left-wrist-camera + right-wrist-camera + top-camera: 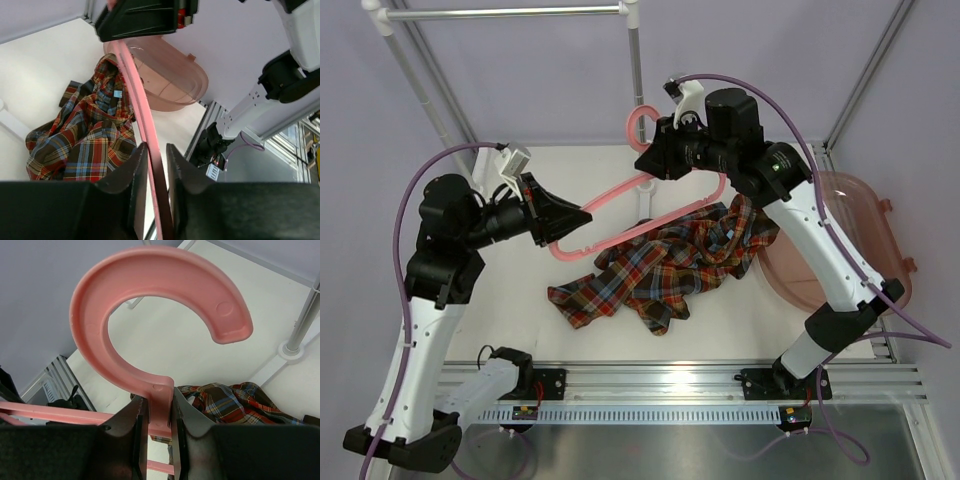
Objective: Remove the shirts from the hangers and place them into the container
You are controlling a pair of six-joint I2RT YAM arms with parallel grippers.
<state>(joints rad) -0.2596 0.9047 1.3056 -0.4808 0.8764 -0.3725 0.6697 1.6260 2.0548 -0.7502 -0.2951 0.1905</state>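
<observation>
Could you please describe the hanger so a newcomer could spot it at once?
On the white table lies a crumpled plaid shirt. High above it, the left gripper and right gripper hold the hanger in their fingers. It is a thin pink loop with a hook, unlike the broad translucent tub nearby.

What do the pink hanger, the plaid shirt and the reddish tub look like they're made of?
Hanger: smooth moulded plastic with a slight sheen and a round mould mark near the hook tip. Shirt: soft woven cloth, likely flannel; it lies crumpled in folds. Tub: translucent pinkish plastic; you can see through its wall.
</observation>
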